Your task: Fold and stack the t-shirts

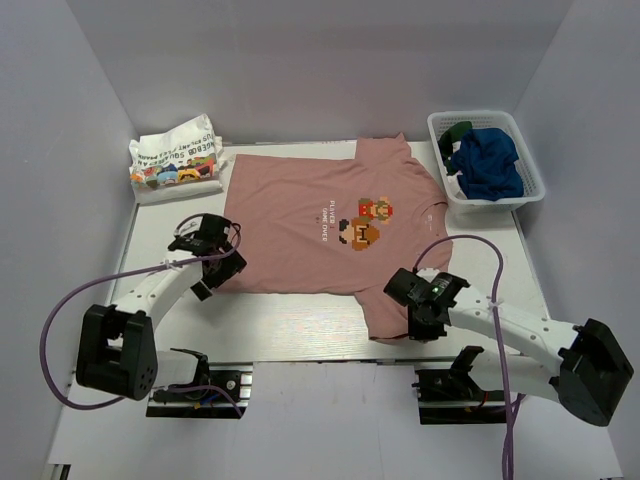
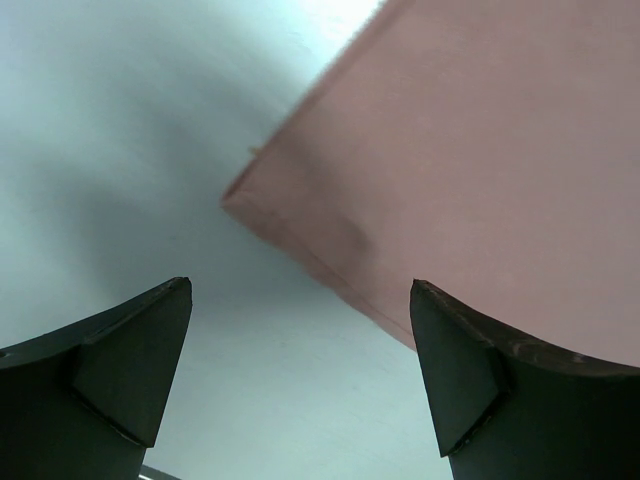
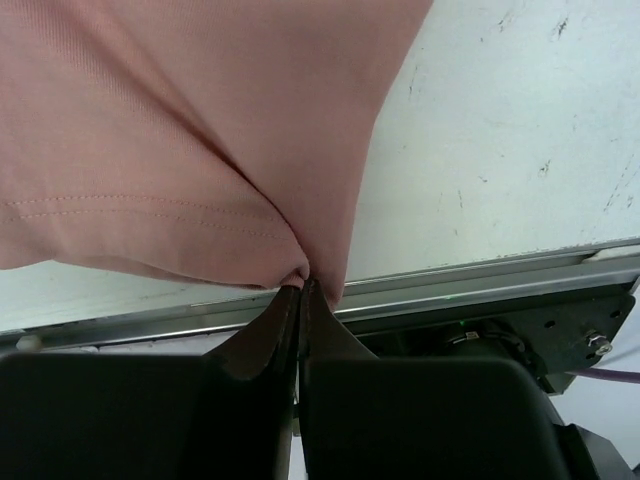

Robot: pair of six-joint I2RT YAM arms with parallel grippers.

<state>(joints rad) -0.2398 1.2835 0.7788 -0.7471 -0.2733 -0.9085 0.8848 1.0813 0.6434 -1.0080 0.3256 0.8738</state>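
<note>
A dusty pink t-shirt [image 1: 310, 225] with a pixel game print lies spread flat on the table. My right gripper [image 1: 415, 322] is shut on the pink t-shirt [image 3: 180, 130] at the end of its near sleeve, the cloth bunched at the fingertips [image 3: 300, 290]. My left gripper [image 1: 213, 268] stands open just off the shirt's near left corner [image 2: 240, 200], with bare table between its fingers. A folded white t-shirt with colourful print [image 1: 175, 160] lies at the back left. Navy blue [image 1: 490, 165] and dark green [image 1: 458, 132] t-shirts sit bunched in the basket.
A white mesh basket [image 1: 445, 190] stands at the back right. White walls close in the table on three sides. The metal rail of the table's near edge [image 3: 480, 275] runs just below my right gripper.
</note>
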